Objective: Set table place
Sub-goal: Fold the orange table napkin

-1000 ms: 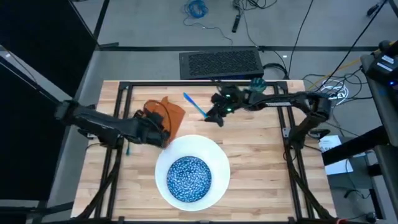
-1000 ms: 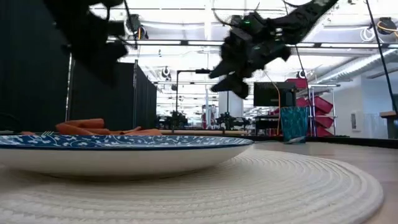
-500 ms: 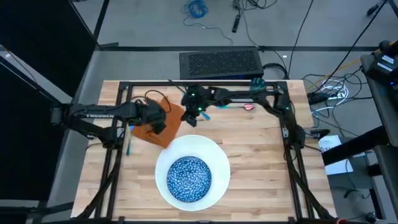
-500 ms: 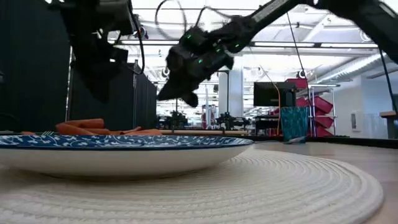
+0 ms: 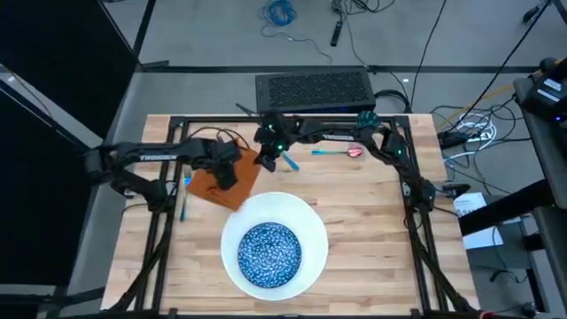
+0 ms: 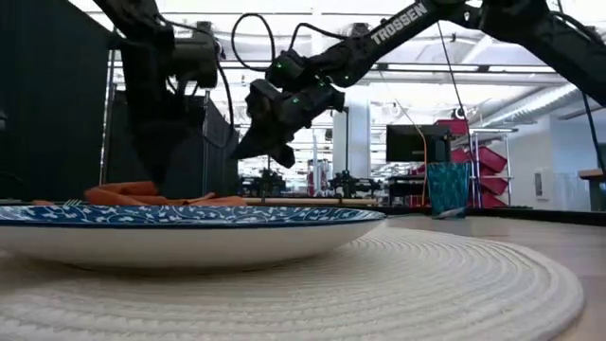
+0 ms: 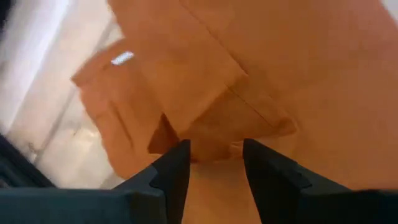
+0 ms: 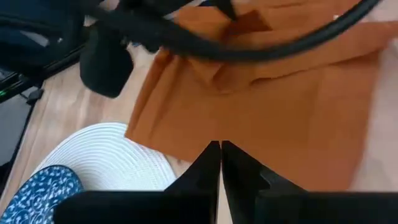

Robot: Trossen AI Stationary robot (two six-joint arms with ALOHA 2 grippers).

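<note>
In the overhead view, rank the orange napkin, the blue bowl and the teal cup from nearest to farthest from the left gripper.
1. Orange napkin: directly under the left gripper, at the table's far left.
2. Blue bowl: on the white placemat, toward the near edge.
3. Teal cup: at the far edge, right of centre.

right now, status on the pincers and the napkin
Left pincer open, low over napkin. Right pincer shut, empty, above the napkin's far edge. Both arms crowd one spot.
</note>
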